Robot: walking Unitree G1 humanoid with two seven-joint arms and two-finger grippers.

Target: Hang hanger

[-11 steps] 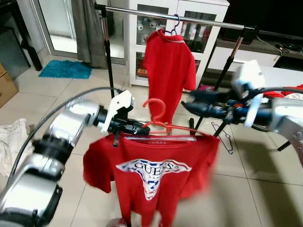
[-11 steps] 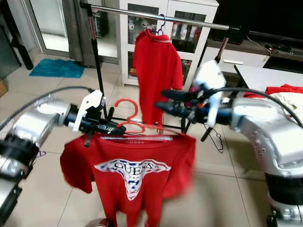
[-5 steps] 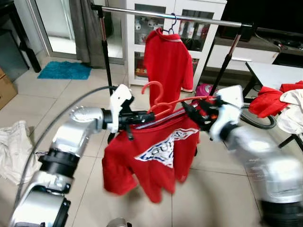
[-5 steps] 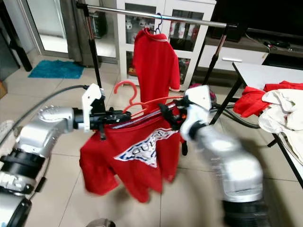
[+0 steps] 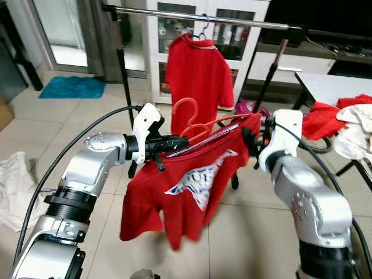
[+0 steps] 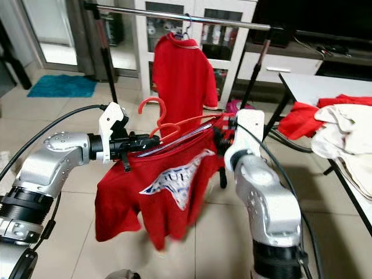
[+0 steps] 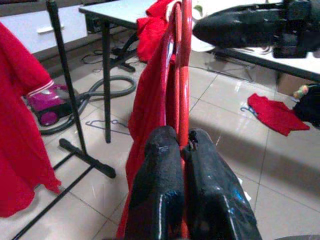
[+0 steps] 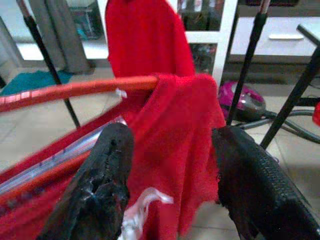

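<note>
Left gripper clamped tight on the red hanger, fingers pressed together on its upper sloping arm, beside the hook; left arm reaching forward at chest height, elbow bent, forearm roughly level. Right gripper spread wide, its fingers straddling the far shoulder of the red T-shirt on the hanger; whether the fingers touch the cloth, cannot tell; right arm bent sharply, wrist turned in toward the hanger. Hanger tilted, far end higher, hook pointing up; it sits below and in front of the clothes rail, not on it. A red polo shirt hangs from the rail behind the hanger.
</note>
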